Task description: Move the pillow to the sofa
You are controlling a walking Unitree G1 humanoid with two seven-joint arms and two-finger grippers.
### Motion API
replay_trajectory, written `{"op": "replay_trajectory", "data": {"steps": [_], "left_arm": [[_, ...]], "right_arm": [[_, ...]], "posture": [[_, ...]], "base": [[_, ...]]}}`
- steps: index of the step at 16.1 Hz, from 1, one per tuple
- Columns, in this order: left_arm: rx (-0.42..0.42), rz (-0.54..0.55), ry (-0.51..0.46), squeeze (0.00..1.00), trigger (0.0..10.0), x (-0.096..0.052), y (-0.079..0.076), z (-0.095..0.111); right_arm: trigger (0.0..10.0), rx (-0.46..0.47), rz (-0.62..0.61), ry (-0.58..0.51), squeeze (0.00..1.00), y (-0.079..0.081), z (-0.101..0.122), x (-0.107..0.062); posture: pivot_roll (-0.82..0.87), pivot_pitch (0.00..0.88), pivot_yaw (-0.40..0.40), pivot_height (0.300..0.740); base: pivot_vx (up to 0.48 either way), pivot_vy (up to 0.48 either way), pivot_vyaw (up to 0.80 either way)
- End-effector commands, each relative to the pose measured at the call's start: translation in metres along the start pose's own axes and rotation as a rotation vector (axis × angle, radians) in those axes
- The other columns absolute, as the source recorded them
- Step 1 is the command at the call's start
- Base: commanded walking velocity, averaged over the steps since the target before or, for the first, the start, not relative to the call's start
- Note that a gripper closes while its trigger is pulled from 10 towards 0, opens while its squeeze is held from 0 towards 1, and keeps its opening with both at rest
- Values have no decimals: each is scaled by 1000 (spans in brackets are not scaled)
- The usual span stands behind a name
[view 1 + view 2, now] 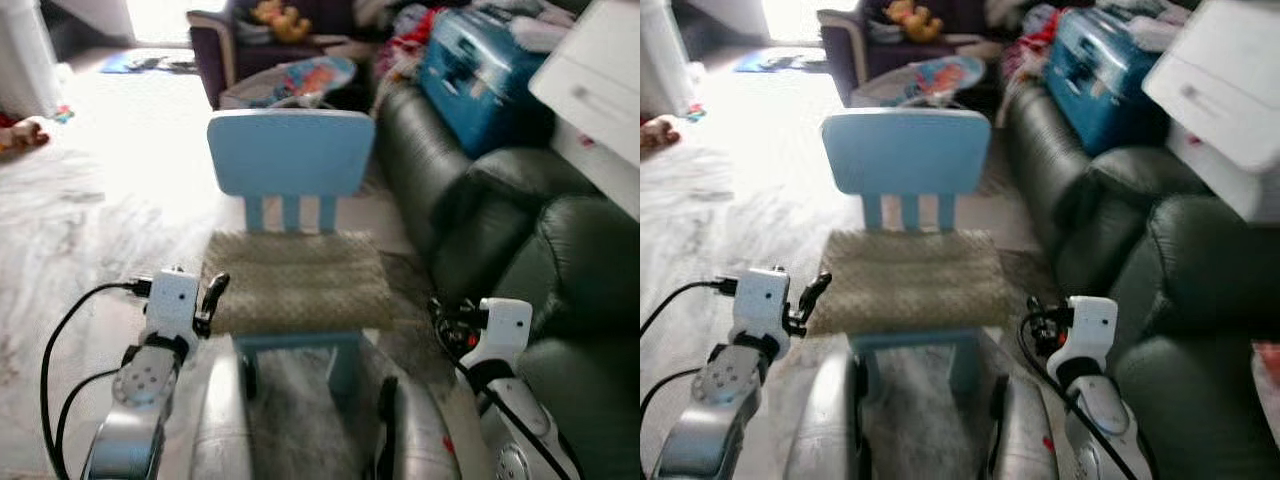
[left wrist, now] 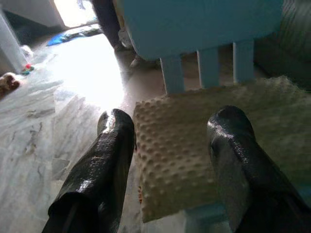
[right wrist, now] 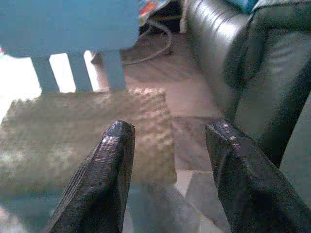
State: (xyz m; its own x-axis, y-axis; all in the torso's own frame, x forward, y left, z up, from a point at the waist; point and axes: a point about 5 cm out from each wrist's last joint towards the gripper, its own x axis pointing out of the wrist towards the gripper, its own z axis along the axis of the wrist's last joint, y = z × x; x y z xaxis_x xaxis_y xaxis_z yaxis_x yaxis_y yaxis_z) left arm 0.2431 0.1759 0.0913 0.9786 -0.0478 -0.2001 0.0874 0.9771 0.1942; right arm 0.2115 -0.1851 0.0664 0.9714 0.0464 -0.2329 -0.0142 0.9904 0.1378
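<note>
Beige pillow (image 1: 297, 279) on blue chair (image 1: 290, 152), left gripper (image 2: 170, 160) and right gripper (image 3: 170, 179) jaws wide, dark sofa (image 1: 520, 230) beside

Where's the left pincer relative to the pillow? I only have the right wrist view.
Observer: Left pincer is open, straddling the pillow's left edge.
Operator: Is the pillow still on the chair?
Observer: Yes, it lies flat on the blue chair seat, covering it.
Operator: Anything on the sofa?
Observer: Farther along the dark sofa, a blue suitcase lies on it; the near cushions look bare.
</note>
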Motion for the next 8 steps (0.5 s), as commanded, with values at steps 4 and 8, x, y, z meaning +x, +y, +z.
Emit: {"op": "replay_trajectory", "data": {"steps": [4,8], "left_arm": [[-2,15,19,0,10000,-1,0,-3],[-3,3,6,0,10000,-1,-2,-1]], "right_arm": [[10000,1,20,-22,0,2,8,5],[10000,-9,28,-20,0,1,8,7]], "posture": [[31,0,-34,519],[34,0,-37,519]], "base": [[0,0,100],[67,0,0]]}}
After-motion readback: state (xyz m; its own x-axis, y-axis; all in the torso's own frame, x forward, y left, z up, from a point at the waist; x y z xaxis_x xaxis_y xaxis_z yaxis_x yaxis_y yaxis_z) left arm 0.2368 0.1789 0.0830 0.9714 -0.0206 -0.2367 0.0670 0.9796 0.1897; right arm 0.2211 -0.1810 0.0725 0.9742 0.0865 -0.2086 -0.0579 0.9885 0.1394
